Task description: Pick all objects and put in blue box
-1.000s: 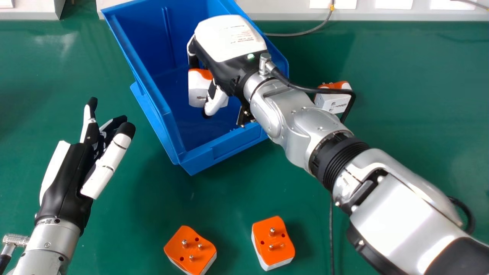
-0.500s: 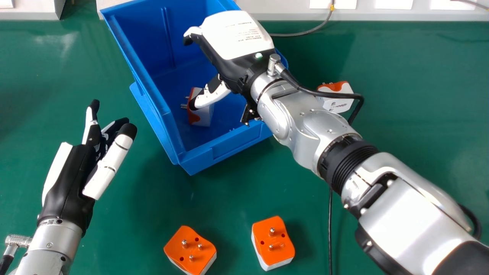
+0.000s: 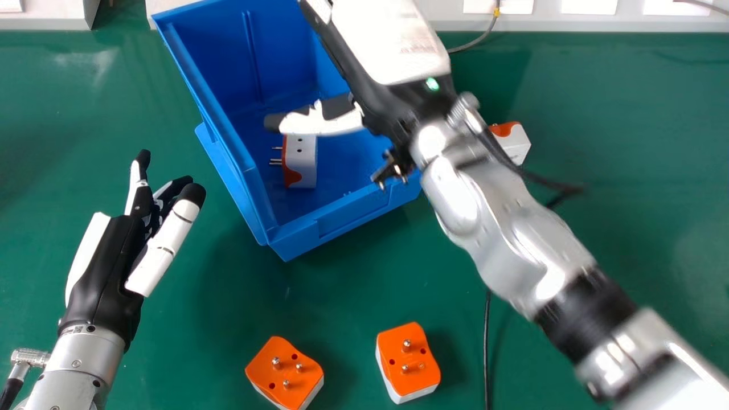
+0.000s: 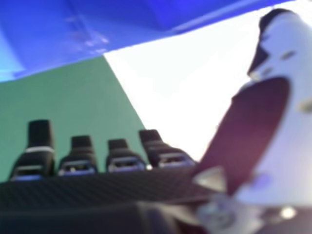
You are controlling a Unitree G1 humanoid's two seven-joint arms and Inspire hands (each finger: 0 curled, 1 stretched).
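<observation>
Fingers loosened, the right hand (image 3: pixel 393 45) has released a plug (image 3: pixel 302 165) into the blue box (image 3: pixel 353 219) and pulled upward, apparently leaving three plugs (image 3: pixel 287 370) to collect.

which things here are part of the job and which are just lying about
Part of the job:
blue box
adapter inside it
near-left adapter
near-right adapter
far-right adapter

Just lying about:
grey cable at the back
</observation>
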